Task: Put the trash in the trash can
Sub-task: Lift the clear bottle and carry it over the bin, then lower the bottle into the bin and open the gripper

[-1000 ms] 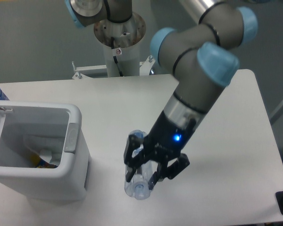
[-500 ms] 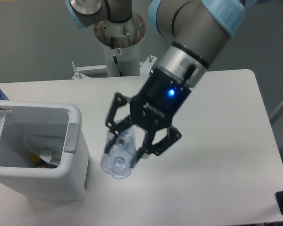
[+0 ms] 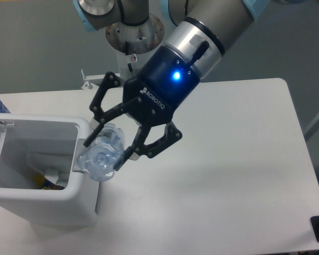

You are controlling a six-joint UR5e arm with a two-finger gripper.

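While clamped on the crushed clear bottle (image 3: 102, 155) at left of centre, gripper (image 3: 107, 156) with fingers (image 3: 128, 150) narrowed around it, raised off the white table (image 3: 239, 159). Bottle hanging over the right rim of the white trash can (image 3: 45, 204) at lower left. Coloured scraps inside the can, unclear.

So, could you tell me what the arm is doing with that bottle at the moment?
The gripper is shut on the crushed clear bottle and holds it in the air at the right rim of the white trash can. The bottle is not yet released. Some trash already lies inside the can.
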